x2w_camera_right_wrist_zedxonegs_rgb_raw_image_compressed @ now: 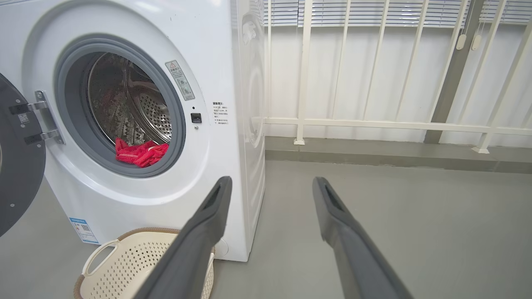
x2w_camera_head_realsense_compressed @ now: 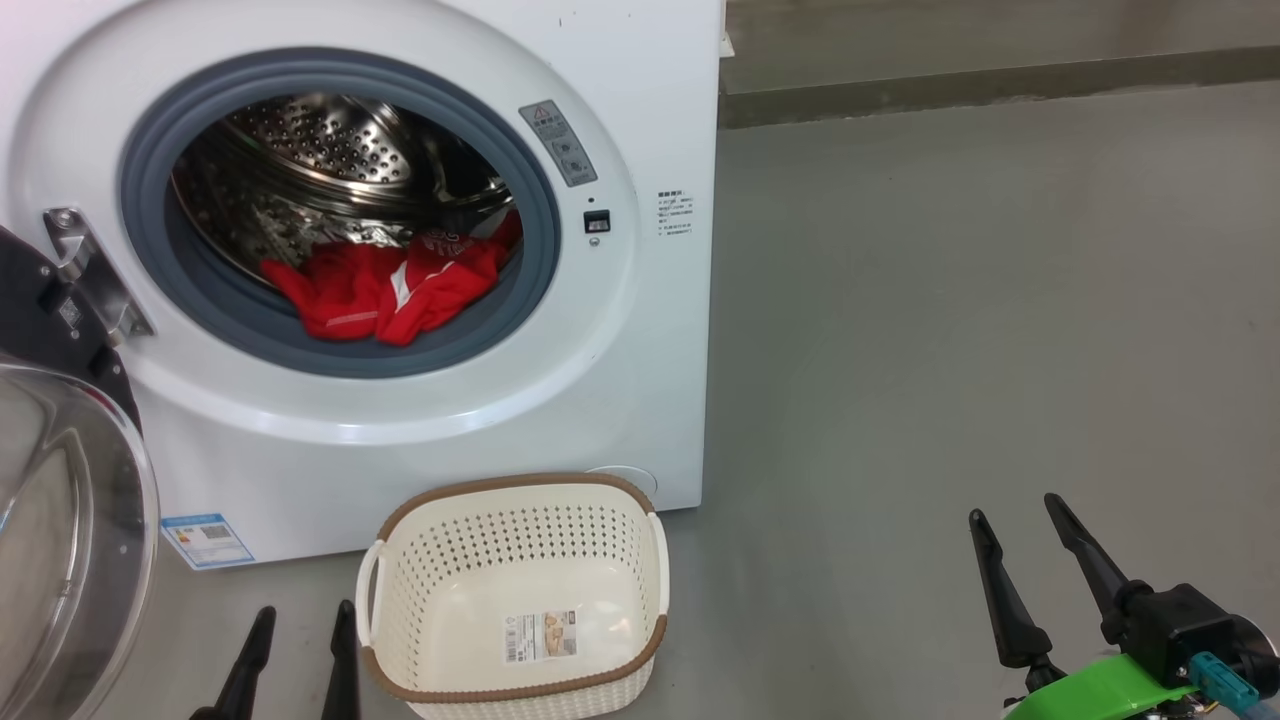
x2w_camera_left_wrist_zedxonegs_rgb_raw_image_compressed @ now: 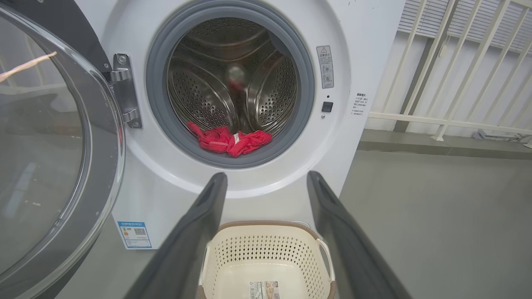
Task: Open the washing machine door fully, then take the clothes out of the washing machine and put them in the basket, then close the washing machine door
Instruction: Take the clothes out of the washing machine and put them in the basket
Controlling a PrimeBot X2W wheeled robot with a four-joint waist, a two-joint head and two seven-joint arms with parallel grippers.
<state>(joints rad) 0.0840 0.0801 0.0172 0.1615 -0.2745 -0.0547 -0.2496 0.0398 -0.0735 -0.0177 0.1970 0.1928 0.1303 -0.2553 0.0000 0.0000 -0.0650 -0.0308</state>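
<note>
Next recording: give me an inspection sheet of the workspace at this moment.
Surface: grey floor, smooth.
Job's things: washing machine door swung open leftward; clothes lying low inside the washing machine; basket on the floor before it, holding only a paper label.
Clutter: nothing seen.
Grippers: left gripper open, empty; right gripper open, empty.
Cables: teal connector at the right wrist.
Surroundings: white railing with blinds behind.

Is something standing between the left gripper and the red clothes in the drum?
Nothing visible blocks the left gripper from the clothes: the washing machine door stands open at the left, and the basket sits on the floor.
</note>
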